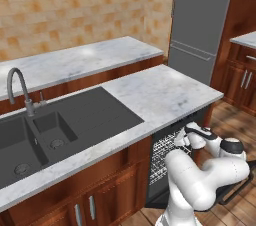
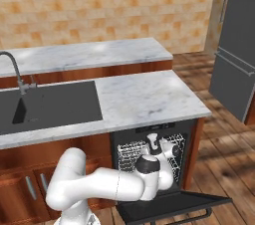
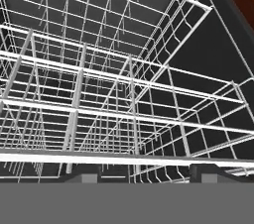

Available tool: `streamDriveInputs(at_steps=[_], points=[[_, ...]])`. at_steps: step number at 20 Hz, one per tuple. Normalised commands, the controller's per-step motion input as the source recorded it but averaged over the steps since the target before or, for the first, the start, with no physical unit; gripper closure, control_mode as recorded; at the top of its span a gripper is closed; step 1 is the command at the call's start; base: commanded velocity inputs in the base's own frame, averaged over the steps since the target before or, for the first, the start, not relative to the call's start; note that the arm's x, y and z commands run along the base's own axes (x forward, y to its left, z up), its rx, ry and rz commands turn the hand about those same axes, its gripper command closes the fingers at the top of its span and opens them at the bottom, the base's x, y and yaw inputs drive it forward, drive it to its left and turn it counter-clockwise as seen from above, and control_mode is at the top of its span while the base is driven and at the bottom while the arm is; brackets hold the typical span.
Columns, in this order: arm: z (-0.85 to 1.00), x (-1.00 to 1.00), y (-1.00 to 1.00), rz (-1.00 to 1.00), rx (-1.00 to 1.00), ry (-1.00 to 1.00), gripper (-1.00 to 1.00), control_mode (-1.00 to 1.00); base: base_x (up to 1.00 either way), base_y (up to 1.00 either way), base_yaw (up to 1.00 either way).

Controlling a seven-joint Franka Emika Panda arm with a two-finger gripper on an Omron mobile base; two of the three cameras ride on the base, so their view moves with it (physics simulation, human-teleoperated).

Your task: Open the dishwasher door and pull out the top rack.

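One step looks done: the dishwasher door (image 2: 172,204) lies folded down flat. The top rack (image 3: 124,114) sits inside the cavity, not yet pulled out. The gripper (image 3: 144,176) reaches its front wire, jaws wide open; a grip cannot be confirmed.

Dishwasher door (image 2: 174,204) lowered flat; top rack (image 2: 130,153) inside, under counter (image 2: 149,97).

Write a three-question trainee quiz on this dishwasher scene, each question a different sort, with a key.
1. True or false: the flat black dishwasher door is folded down open.
2. Multiple choice: the tool is at A) the grey sink faucet, B) the white wire top rack, C) the tall grey fridge.
3. Fill in: the worktop over the dishwasher is white ____.
Key: 1 true; 2 B; 3 marble.
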Motion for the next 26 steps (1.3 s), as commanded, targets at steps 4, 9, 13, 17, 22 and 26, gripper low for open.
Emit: streamDriveInputs(at_steps=[4,9,13,17,22,26], points=[[-0.5,0.15,0.0,0.05,0.12,-0.11,-1.0,-1.0,0.0,0.0,0.0],[-0.48,0.04,0.01,0.09,0.11,-0.15,-1.0,-1.0,0.0,0.0,0.0],[-0.44,0.06,0.03,0.1,0.12,-0.15,-1.0,-1.0,0.0,0.0,0.0],[-0.54,0.35,0.06,0.08,0.16,-0.04,-1.0,-1.0,0.0,0.0,0.0],[-0.53,0.55,0.09,0.04,0.21,0.0,-1.0,-1.0,0.0,0.0,0.0],[-0.81,0.43,0.02,0.0,0.19,0.03,-1.0,-1.0,0.0,0.0,0.0]])
